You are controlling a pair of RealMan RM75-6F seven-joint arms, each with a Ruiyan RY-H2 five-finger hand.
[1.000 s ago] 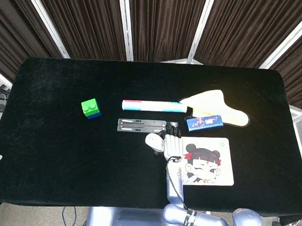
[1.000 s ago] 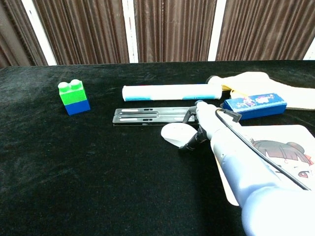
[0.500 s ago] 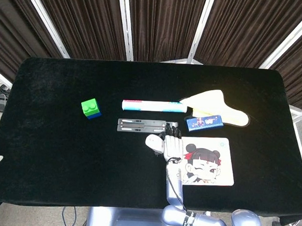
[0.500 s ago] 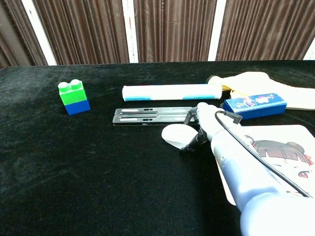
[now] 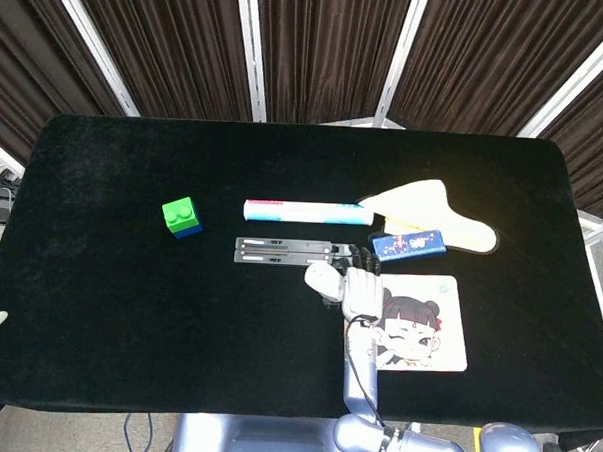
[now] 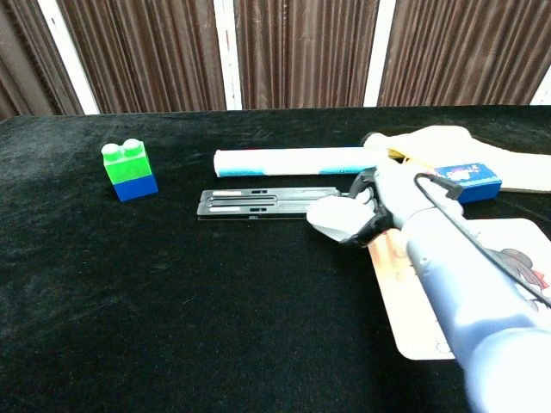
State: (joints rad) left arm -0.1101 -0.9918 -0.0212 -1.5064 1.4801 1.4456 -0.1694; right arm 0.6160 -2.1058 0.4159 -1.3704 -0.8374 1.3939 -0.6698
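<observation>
Since the earlier frames, the right hand (image 5: 357,291) and the white computer mouse (image 5: 322,278) under its fingers (image 6: 372,191) stand further toward the right edge of the desk (image 5: 98,307), and the mouse now appears raised slightly off the cloth in the chest view. Fingers are curled around the mouse's right side, gripping it; the mouse body (image 6: 337,217) projects to the left of the palm. Mouse and hand sit near the middle of the desk, just beside the left edge of the cartoon-printed mouse pad (image 5: 437,332), which lies toward the front right corner. A black slotted metal plate (image 5: 283,251) lies flat directly behind the mouse, its right end close to the fingertips. Behind the plate lies a white tube with teal ends (image 5: 307,212), parallel to the rear edge. A small blue box (image 5: 409,244) and a pale yellow cloth (image 5: 432,207) lie rightward of the tube. A green-and-blue building block (image 5: 182,218) stands well apart toward the left edge. Left hand appears only in part, at the left edge of the head view.
</observation>
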